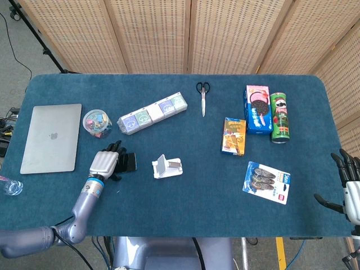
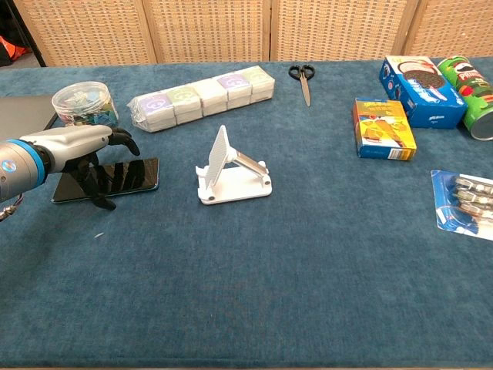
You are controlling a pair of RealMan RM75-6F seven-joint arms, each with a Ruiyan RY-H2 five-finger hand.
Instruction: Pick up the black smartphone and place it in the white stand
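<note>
The black smartphone [image 1: 129,162] [image 2: 127,176] lies flat on the blue cloth, left of the white stand [image 1: 167,167] [image 2: 231,173], which is upright with its slot bare. My left hand [image 1: 104,163] [image 2: 73,146] hovers over the phone's left half. Its fingers curve down toward the far edge and the thumb reaches down at the near edge. The phone is not lifted. Off the table's right edge my right hand [image 1: 350,188] hangs with its fingers spread, holding nothing. The chest view does not show it.
A closed laptop [image 1: 52,136] and a tub of clips [image 1: 97,122] [image 2: 83,102] sit behind the left hand. A row of small boxes [image 1: 153,112], scissors [image 1: 203,95], an orange box [image 1: 234,135], a cookie box [image 1: 257,108], a green can [image 1: 279,115] and a blister pack [image 1: 267,181] lie beyond and right.
</note>
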